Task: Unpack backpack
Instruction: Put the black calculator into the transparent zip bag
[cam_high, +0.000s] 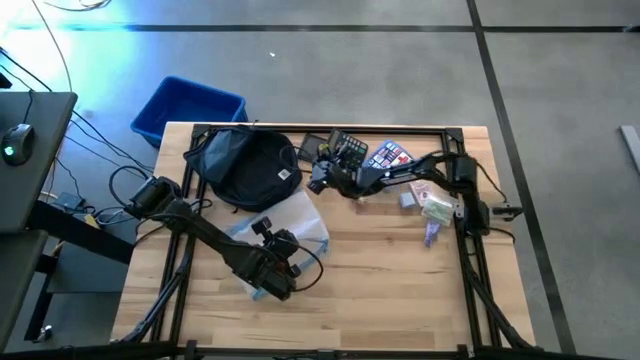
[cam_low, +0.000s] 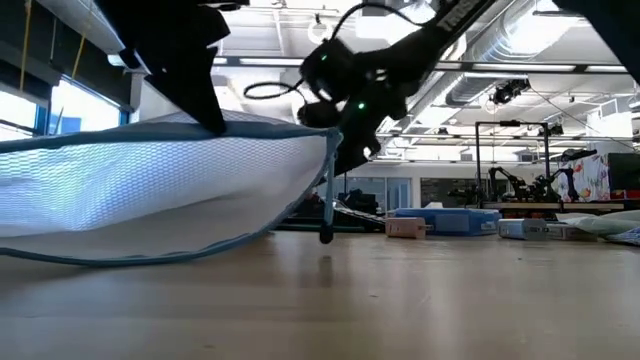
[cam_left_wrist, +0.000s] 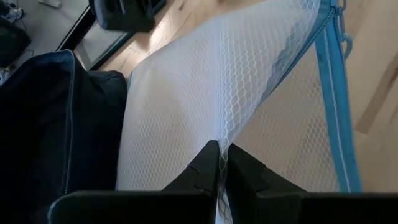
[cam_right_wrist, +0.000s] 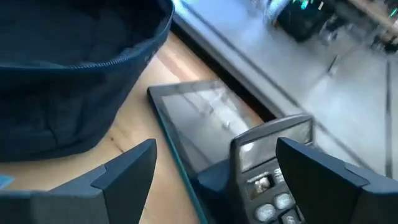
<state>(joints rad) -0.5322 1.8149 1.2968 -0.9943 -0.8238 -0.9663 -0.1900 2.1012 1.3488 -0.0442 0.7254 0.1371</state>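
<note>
The dark navy backpack (cam_high: 245, 165) lies on its side at the table's far left, its open zippered mouth (cam_right_wrist: 81, 59) facing the right gripper. My left gripper (cam_high: 275, 240) is near the table's middle, shut on a white mesh bag with blue trim (cam_high: 290, 225). My right gripper (cam_right_wrist: 216, 149) is open and hovers right of the backpack, over a dark tablet (cam_right_wrist: 193, 130) and a calculator (cam_right_wrist: 267, 165), touching neither. My left gripper pinches the mesh bag's netting (cam_left_wrist: 219, 127) between its two fingers (cam_left_wrist: 205, 163), away from the blue zipper edge (cam_left_wrist: 329, 93); one layer or several, I cannot tell. The bag's top is raised under the gripper (cam_low: 200, 110) while its underside (cam_low: 110, 258) rests on the table.
A bright-blue bin (cam_high: 190, 108) stands on the floor beyond the far-left corner. The calculator (cam_high: 350, 148), a colourful box (cam_high: 390, 155) and small packets (cam_high: 435, 205) lie at the far right. Apart from the mesh bag and my left gripper, the table's near half (cam_high: 380, 300) is bare wood.
</note>
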